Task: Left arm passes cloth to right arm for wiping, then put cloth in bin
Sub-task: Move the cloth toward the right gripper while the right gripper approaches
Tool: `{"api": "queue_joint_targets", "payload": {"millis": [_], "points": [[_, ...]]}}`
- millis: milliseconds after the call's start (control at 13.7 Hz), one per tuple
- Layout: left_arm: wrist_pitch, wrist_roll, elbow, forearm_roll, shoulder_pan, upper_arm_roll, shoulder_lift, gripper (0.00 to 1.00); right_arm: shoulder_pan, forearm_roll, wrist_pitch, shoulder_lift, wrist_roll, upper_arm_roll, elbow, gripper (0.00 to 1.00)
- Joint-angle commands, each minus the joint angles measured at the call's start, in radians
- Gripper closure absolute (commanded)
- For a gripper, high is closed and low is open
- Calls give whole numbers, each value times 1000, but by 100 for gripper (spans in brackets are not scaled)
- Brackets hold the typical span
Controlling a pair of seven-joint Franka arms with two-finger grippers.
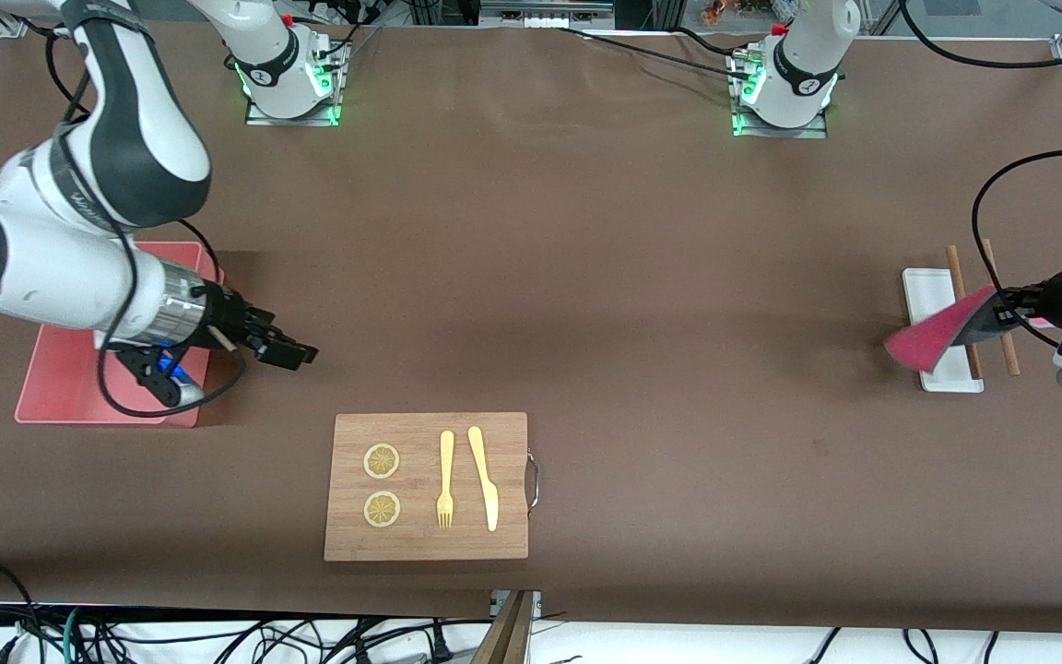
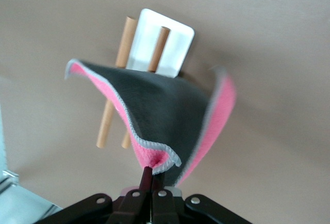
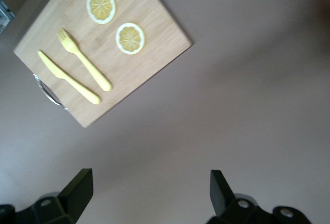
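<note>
Left wrist view shows the left gripper (image 2: pixel 150 182) pinched on one corner of the cloth (image 2: pixel 170 110), which hangs over the white tray (image 1: pixel 932 304) and wooden sticks (image 1: pixel 959 277). From it, the right gripper (image 1: pixel 296 353), jaws spread and empty, moves at nine o'clock beside the bin (image 1: pixel 52 387), well apart.

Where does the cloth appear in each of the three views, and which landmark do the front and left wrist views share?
Front view: the cloth hangs from the shut left gripper over the white tray, at the left arm's end of the table.
Left wrist view: the cloth fills the middle, pinched at one corner.
Right wrist view: not in it.
Shared landmark, front and left wrist views only: the white tray with two wooden sticks.
</note>
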Motion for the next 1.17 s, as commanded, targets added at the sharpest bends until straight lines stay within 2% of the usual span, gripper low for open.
{"api": "queue_joint_targets", "payload": {"millis": [0,220,512,659,878,1024,1098], "points": [[-42,-98,2,-89,-26,-11,-51,100,-7,12,102,33,156,71,-3,0],[-56,-257,2,-186,-49,-45,-79,100,33,12,226,71,299,96,-1,0],[-44,-506,2,-379,-49,-146,-91,100,74,12,369,119,427,116,-1,0],[15,-624,2,-459,-60,-189,-90,100,100,12,438,142,489,120,-1,0],[108,-817,3,-466,-123,-262,-88,100,142,11,531,174,563,122,-1,0],[183,-903,3,-501,-189,-269,-87,100,174,11,590,194,612,122,-1,0],[220,-917,19,-568,-206,-269,-82,100,185,11,622,206,627,122,-1,0]]}}
